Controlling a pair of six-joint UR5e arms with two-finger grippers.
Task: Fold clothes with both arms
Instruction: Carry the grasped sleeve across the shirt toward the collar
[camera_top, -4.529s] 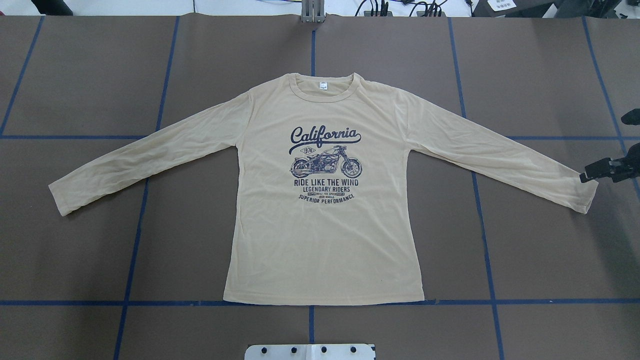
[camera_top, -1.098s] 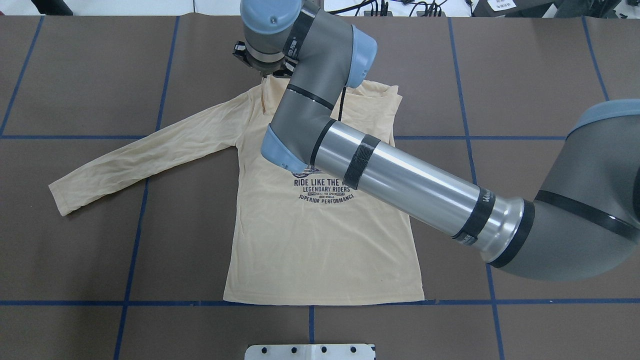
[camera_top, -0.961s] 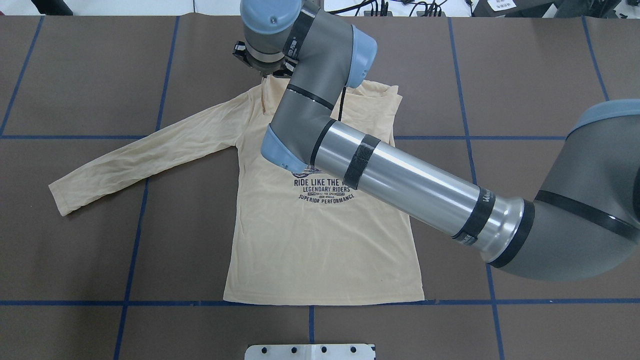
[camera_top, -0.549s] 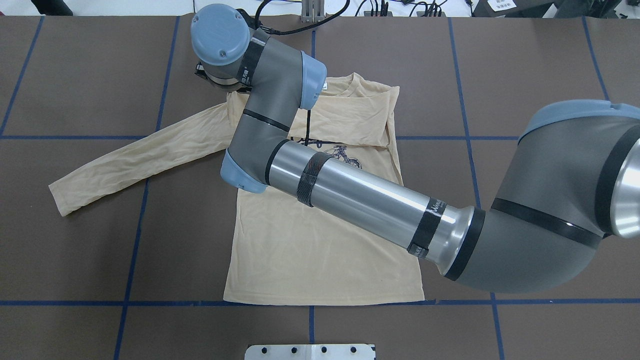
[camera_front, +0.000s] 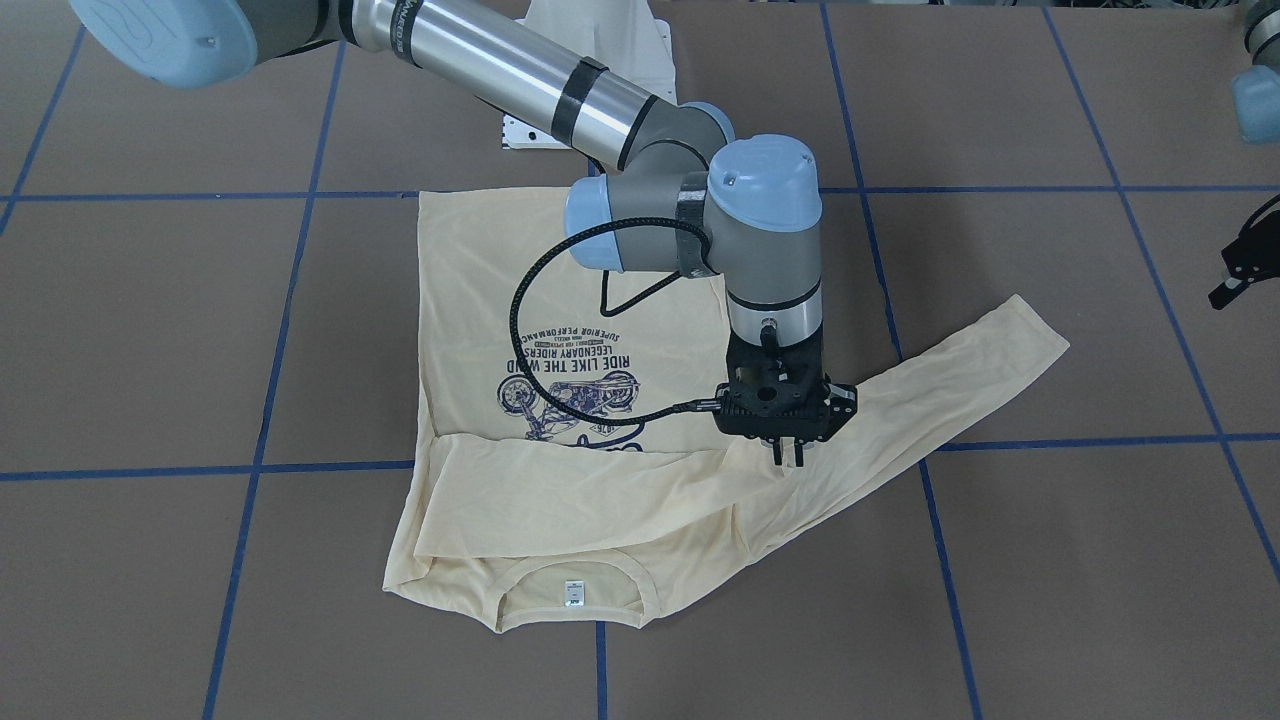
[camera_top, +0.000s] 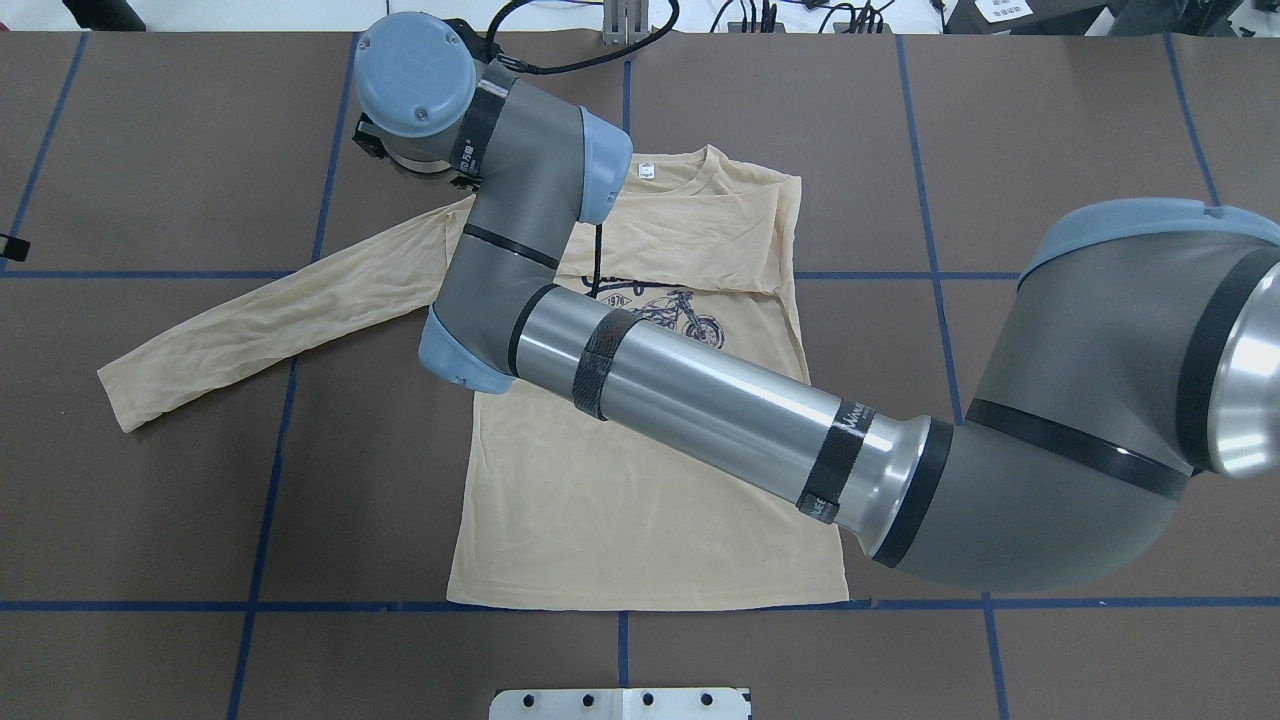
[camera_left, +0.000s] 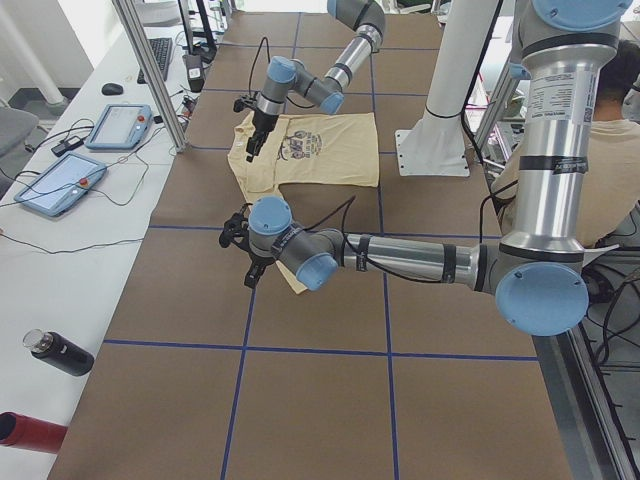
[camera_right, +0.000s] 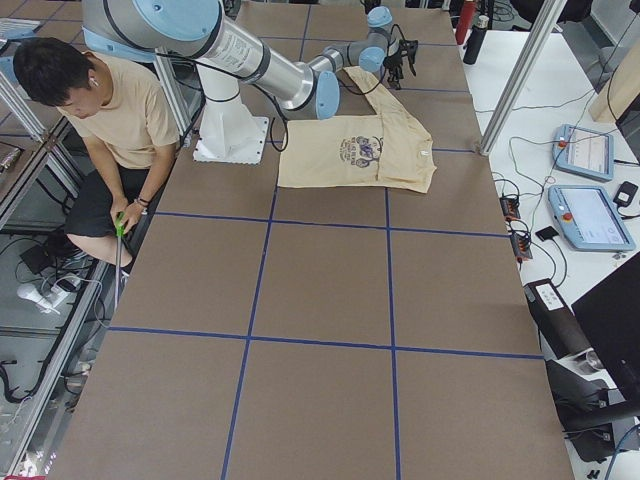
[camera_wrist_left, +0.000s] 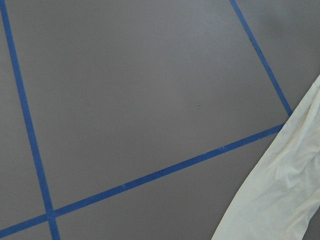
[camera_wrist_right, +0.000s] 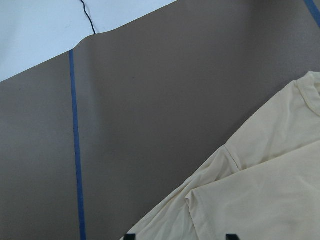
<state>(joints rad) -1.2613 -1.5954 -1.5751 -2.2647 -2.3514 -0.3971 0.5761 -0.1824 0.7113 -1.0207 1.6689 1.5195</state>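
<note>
Cream T-shirt (camera_top: 640, 520) | sleeve folded across | right gripper (camera_front: 787, 458) parted over shoulder

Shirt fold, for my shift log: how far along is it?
Done: one sleeve lies across the chest. In hand: right gripper, jaws open, is above a shoulder. To do: the other sleeve lies spread out, and the shirt is not folded up.

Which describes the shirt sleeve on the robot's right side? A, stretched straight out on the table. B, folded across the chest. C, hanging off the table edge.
B: that sleeve lies folded across the chest of the T-shirt, covering the top of the print.
</note>
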